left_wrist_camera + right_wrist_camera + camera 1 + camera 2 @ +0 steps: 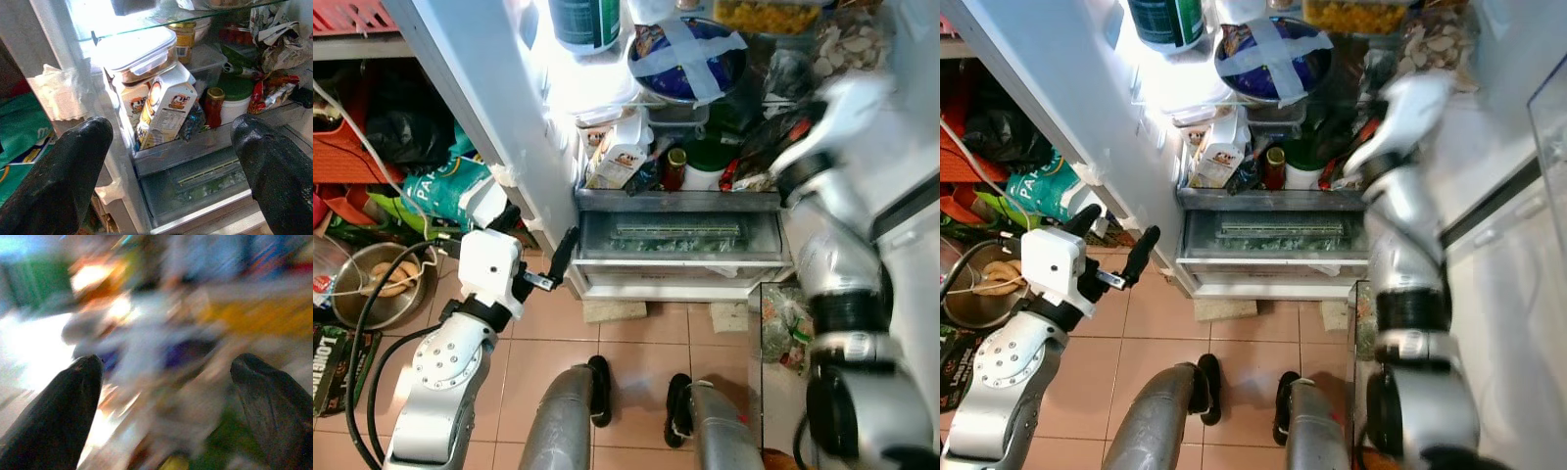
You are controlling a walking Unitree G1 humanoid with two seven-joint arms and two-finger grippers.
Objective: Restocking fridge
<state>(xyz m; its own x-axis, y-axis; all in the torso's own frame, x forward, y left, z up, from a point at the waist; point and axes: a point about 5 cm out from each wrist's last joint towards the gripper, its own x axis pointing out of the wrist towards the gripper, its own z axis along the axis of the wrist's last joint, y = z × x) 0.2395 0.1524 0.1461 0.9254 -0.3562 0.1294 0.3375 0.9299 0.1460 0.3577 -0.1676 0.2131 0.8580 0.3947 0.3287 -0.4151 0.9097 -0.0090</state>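
On the left, the left end effector [536,250] hangs in front of the open white fridge [499,117], just beside its left wall. Its two black fingers [73,171] are wide apart and hold nothing.

Going right, a yellow and white paper milk carton [164,110] stands on the low shelf, near the left wall. A clear plastic food box with a white lid [139,54] sits on top of another carton just behind it. The carton is likely light if part empty, heavy if full. Its sides are soft and can bend, so a hold on the flat sides, down low, looks best.

Next comes a small red glass bottle with a gold lid [214,105]. It looks hard, slippery and easy to break.

On the right, the right end effector [164,396] is in front of the shelves, open and empty, in a very blurred picture.
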